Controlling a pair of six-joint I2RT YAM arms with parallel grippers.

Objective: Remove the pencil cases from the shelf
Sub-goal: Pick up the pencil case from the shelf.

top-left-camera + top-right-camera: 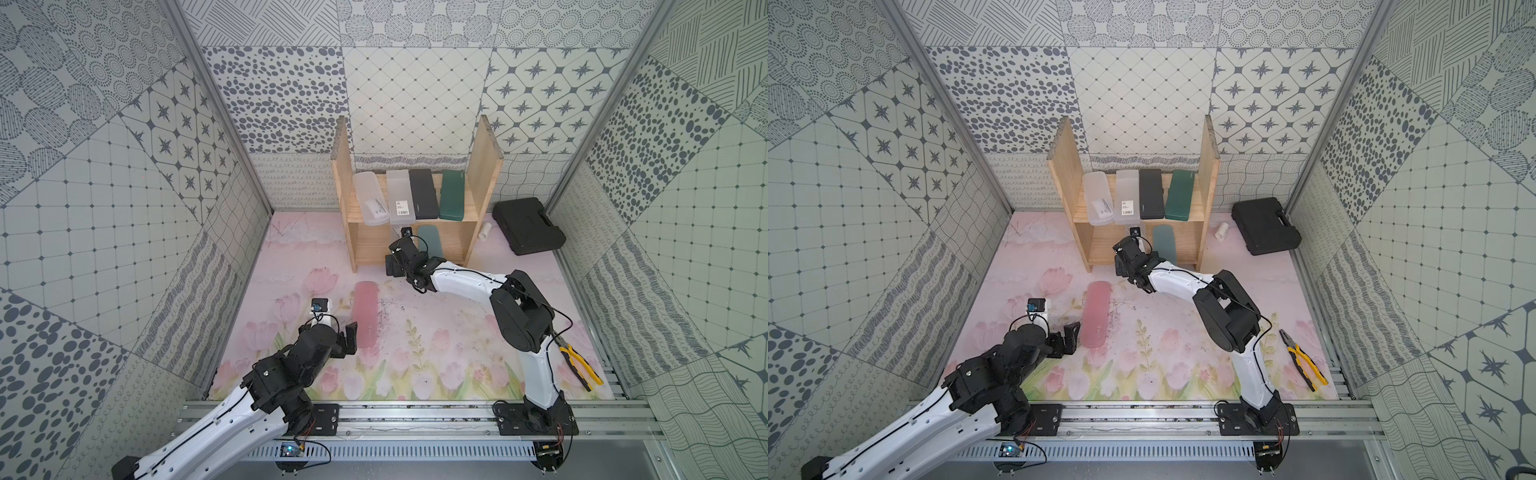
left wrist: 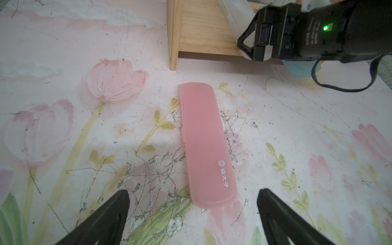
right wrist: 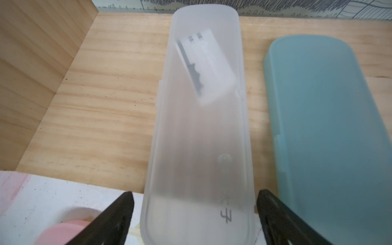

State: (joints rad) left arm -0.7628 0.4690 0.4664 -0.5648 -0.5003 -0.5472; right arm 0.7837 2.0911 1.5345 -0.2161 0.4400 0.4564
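Note:
The light-wood shelf [image 1: 484, 174] stands at the back. Its upper board carries two frosted clear pencil cases [image 1: 365, 199], a black case [image 1: 424, 193] and a dark green case [image 1: 453, 195]. A light blue case [image 3: 326, 127] lies on the lower board next to a frosted clear case [image 3: 201, 131], whose near end pokes over the front edge. My right gripper [image 3: 195, 192] is open, with a finger on either side of that end. The pink case [image 2: 206, 146] lies flat on the mat. My left gripper [image 2: 193, 191] stands open just short of its near end.
A big black toolbox [image 1: 528, 224] and a small white cylinder [image 1: 485, 230] sit to the right of the shelf. Yellow-handled pliers [image 1: 579, 365] lie at the mat's front right. Patterned walls close in the sides and back, and a metal rail [image 1: 415, 419] runs along the front.

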